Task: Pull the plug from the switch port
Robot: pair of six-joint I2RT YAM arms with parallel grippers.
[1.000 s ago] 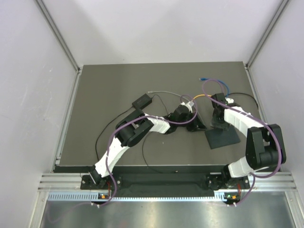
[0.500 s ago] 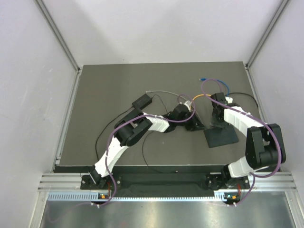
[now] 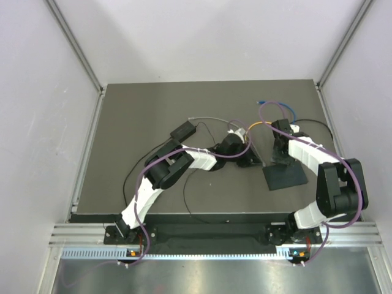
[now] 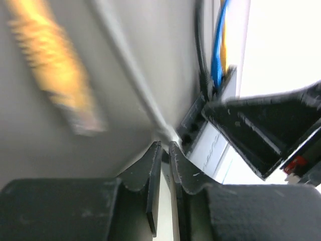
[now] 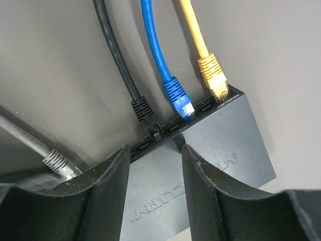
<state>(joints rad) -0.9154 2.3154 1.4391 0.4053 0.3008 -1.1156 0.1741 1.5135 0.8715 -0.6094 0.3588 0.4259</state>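
Left claw (image 4: 164,145) pressed nearly together — empty, just beside the grey plug (image 5: 57,161) at the end of the switch's (image 5: 220,145) port row. Right claw (image 5: 155,149) part open — fingers planted on the switch, right side of the tabletop (image 3: 141,110).

The flat matte black rectangular switch box (image 3: 286,176) lies on the dark grey table (image 3: 141,110), right side; the smaller black oblong block (image 3: 183,130) lies well left of it, farther back.
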